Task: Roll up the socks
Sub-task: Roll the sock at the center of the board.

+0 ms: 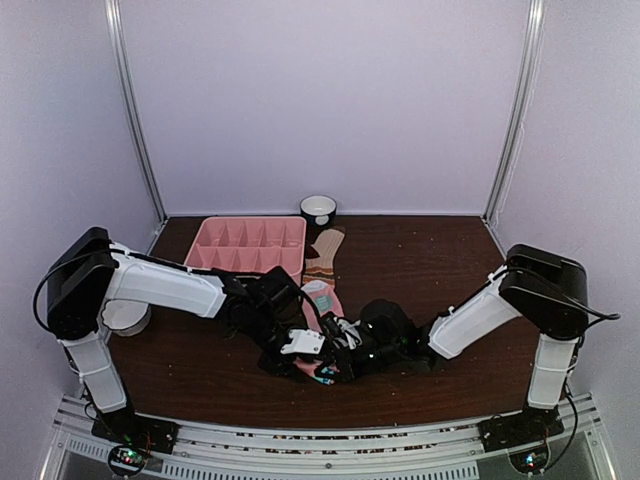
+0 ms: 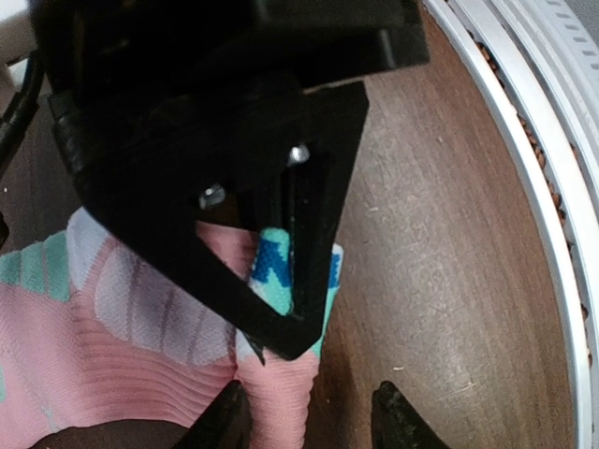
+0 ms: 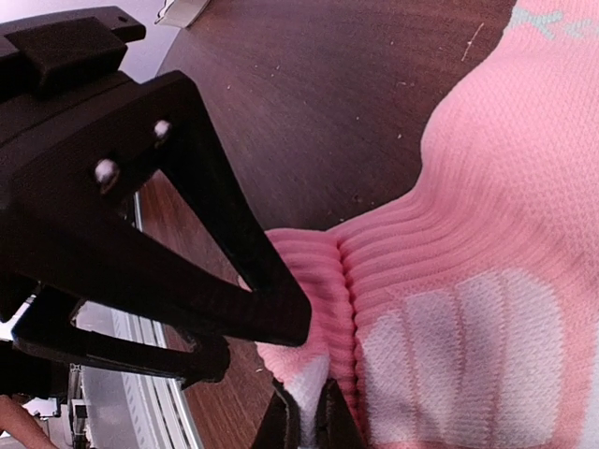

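Pink sock (image 1: 321, 300) is the one I have in work: it lies on the counter (image 1: 430, 270) low in the centre of the overhead frame, its teal-and-white end toward the bottom edge, where both arms meet over it. The tan sock (image 1: 325, 255) lies flat just above it, beside the right edge of the pink tray (image 1: 250, 221), untouched, so I judge only 1 of the 2 socks has been started.

My right hand (image 3: 307, 423) is pinched tight on the pink sock's near end. In its own wrist view the fabric bunches into ribbed folds just above the fingertips, and white knit runs down between them. I read that grip as an anchor, keeping the end lifted and gathered so a roll can begin there.

My left hand (image 2: 314, 426) stands about half open, with the sock's edge lying between its fingers against 1 of them, and it has hold of nothing yet. It sits close under the right hand, I think, to take the gathered end.

Both hands are crowded together, so a clash or a dropped fold is the risk.
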Controlling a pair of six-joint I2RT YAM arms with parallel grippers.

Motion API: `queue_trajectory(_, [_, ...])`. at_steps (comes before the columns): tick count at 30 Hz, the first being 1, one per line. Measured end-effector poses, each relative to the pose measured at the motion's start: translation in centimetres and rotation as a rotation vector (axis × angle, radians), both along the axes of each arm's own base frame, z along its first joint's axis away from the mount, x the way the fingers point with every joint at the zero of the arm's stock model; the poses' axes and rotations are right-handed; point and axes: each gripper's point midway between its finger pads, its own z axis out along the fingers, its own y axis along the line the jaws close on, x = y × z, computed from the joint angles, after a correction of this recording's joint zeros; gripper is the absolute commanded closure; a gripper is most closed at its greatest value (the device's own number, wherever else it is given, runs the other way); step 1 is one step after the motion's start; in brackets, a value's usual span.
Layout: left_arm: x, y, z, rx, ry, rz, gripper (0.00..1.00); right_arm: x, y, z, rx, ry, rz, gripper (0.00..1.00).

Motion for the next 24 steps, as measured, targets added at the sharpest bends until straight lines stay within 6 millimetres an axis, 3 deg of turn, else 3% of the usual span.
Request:
queue_trajectory(6, [0.6,0.0,-1.0,0.017,-0.023,0.004,0.73,-0.2,0.1,0.0,-0.003,0.0,0.018,0.91])
queue_trajectory(9, [0.7,-0.2,-1.5,0.021,-0.03,-0.002,0.86,-0.4,0.0,0.1,-0.002,-0.001,0.03,0.83])
queue_trajectory(12, [0.7,-0.4,-1.5,0.014,-0.023,-0.009,1.0,-0.5,-0.3,0.3,0.002,-0.006,0.032,0.69])
queue_trajectory(15, [0.6,-0.8,-1.5,0.014,0.018,0.002,1.0,-0.8,-1.1,1.0,0.004,-0.053,0.022,0.6])
queue_trajectory(19, [0.6,-0.8,-1.5,0.016,0.116,0.019,1.0,-2.5,-4.4,0.5,-0.073,-0.161,0.012,0.59])
queue_trajectory(24, [0.2,-0.4,-1.5,0.031,0.263,0.043,1.0,-3.9,-6.9,0.6,-0.148,-0.355,0.025,0.52])
